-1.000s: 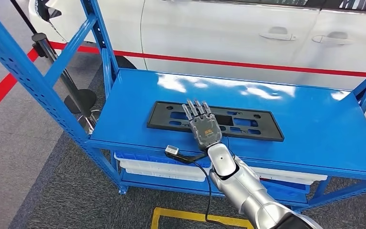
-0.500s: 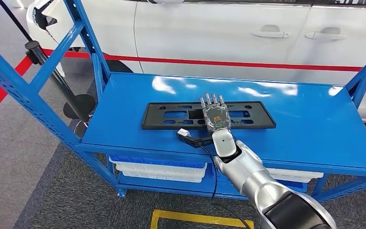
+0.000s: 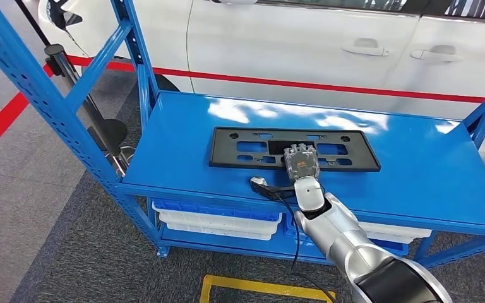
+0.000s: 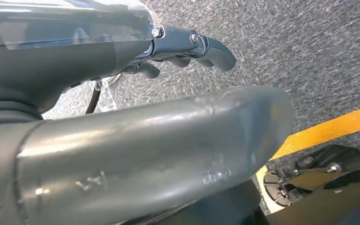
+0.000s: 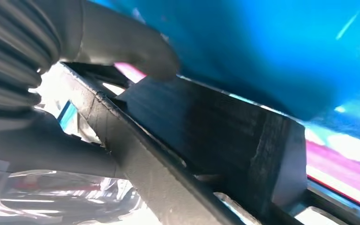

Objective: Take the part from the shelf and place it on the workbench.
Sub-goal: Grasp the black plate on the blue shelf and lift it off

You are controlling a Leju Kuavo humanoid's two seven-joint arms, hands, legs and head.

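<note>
The blue shelf runs across the middle of the head view, its upright frame at nine to eleven o'clock and a white car parked behind it at twelve. Below its top deck, at about seven o'clock, white bins sit on the lower level.

The part, a flat black licence-plate bracket, lies lengthways near the centre of the deck, long edge towards the robot, which suits a reach from the front.

At five o'clock the right arm comes up over the shelf's front edge, and the right hand lies on the bracket's near edge, right of its middle, fingers curled down over it. In the right wrist view the thick grey thumb sits against the bracket's edge with the fingers on the opposite face, so I judge it is gripping the part, apparently to lift it; the bracket looks flat on the deck.

In the left wrist view the left hand hangs over grey carpet with a yellow floor line, holding nothing; how far its fingers are parted I cannot tell.
</note>
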